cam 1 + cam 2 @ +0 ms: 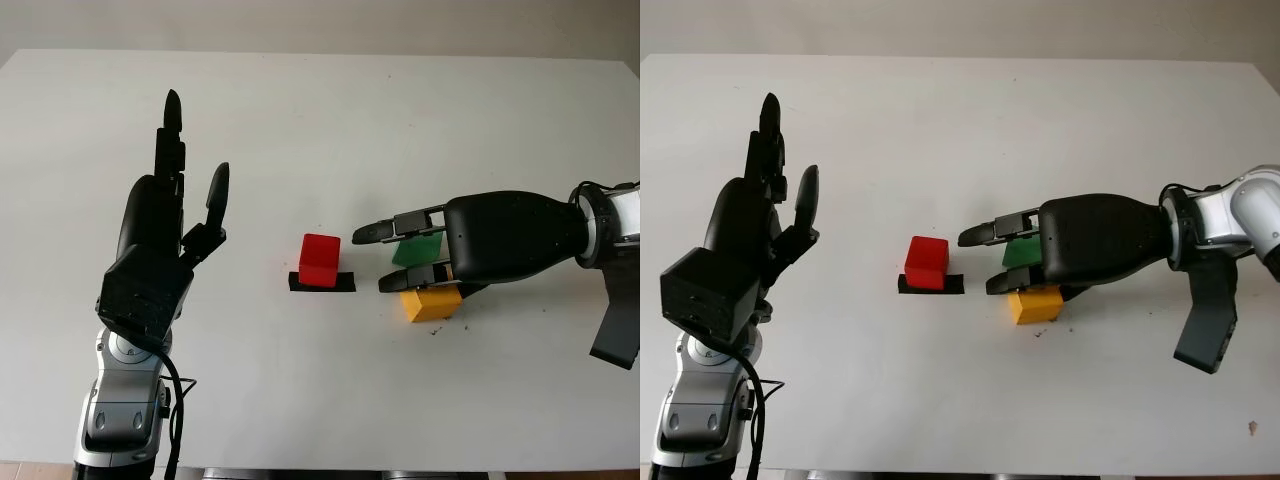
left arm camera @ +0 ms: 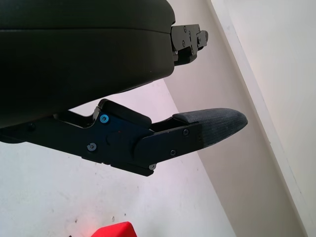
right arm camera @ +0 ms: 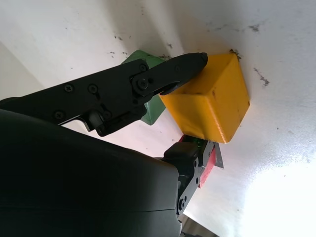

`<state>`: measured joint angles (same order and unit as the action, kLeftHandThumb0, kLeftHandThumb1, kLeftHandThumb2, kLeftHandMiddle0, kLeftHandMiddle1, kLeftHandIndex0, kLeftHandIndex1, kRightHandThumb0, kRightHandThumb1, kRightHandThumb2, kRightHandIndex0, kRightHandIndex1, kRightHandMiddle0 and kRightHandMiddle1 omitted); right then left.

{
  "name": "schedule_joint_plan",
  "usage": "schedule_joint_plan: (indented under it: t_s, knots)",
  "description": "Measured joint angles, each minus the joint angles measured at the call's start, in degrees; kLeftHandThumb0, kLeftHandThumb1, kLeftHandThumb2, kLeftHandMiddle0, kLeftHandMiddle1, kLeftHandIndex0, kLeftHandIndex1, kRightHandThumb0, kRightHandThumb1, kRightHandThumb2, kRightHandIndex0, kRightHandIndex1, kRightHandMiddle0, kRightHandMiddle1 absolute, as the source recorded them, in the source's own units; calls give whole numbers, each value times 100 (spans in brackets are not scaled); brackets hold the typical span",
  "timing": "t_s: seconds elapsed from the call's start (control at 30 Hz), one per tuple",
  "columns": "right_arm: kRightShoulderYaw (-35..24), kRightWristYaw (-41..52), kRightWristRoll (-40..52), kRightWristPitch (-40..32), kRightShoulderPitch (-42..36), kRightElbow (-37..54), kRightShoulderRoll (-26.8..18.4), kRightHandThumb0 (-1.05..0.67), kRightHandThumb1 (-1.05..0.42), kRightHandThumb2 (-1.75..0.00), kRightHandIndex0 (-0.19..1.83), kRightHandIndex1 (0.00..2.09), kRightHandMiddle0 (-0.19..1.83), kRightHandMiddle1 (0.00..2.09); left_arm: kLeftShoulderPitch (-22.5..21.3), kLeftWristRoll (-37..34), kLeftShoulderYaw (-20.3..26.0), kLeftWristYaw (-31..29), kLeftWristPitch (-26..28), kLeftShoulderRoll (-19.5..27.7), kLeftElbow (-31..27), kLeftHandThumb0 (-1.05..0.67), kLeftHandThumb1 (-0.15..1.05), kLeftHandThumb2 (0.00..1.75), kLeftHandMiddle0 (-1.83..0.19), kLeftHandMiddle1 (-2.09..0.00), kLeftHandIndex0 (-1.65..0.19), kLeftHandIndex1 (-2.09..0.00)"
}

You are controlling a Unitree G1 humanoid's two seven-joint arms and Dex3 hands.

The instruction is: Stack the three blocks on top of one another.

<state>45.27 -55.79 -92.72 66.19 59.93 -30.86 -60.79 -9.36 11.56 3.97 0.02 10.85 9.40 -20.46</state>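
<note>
On the white surface [image 1: 300, 130] three blocks sit near the middle. The red block [image 1: 320, 260] stands on a strip of black tape [image 1: 323, 284]. To its right, well apart from it, the green block [image 1: 417, 250] lies just behind the yellow block [image 1: 431, 302], the two touching or very nearly so.

The right hand [image 1: 400, 255] reaches in from the right, low over the green and yellow pair. Its fingers [image 1: 385, 231] point toward the red block: one upper finger runs along the far side of the green block, and a lower finger crosses the near edge of the green block above the yellow one. In the right wrist view one fingertip [image 3: 190, 61] presses against the top corner of the yellow block [image 3: 212, 98], with the green block [image 3: 148, 106] partly hidden behind the finger. Whether the fingers actually clamp either block cannot be told; neither block looks lifted.

The left hand [image 1: 165, 225] is raised at the left, well away from the blocks, open and holding nothing.
</note>
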Motion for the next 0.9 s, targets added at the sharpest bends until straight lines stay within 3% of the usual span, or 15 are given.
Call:
schedule_joint_plan:
  t_s: [0.1,0.37,0.5,0.63,0.9]
  knots:
    - [47,-8,67,59,31,-69,-1,-48,-94,-5,21,5,39,92,-2,0,-30,1,17,0,-1,-72,105,67,15,-5,15,-5]
    - [54,228,376,317,53,-38,-62,-48,-94,-5,19,4,30,94,-2,32,-65,1,86,1,-1,-71,105,67,16,-5,15,-5]
    - [43,314,496,358,52,35,-115,-48,-93,-5,20,5,39,102,-2,62,-66,0,86,2,-1,-70,105,66,17,-5,15,-6]
    - [40,320,537,394,51,63,-128,-46,-91,-5,24,7,49,125,-2,100,-77,0,109,2,-2,-71,105,66,17,-5,15,-5]
    - [-157,775,1164,710,-70,-91,-128,-44,-90,-5,21,5,47,144,-1,231,-127,4,139,4,-3,-70,105,67,16,-5,15,-5]
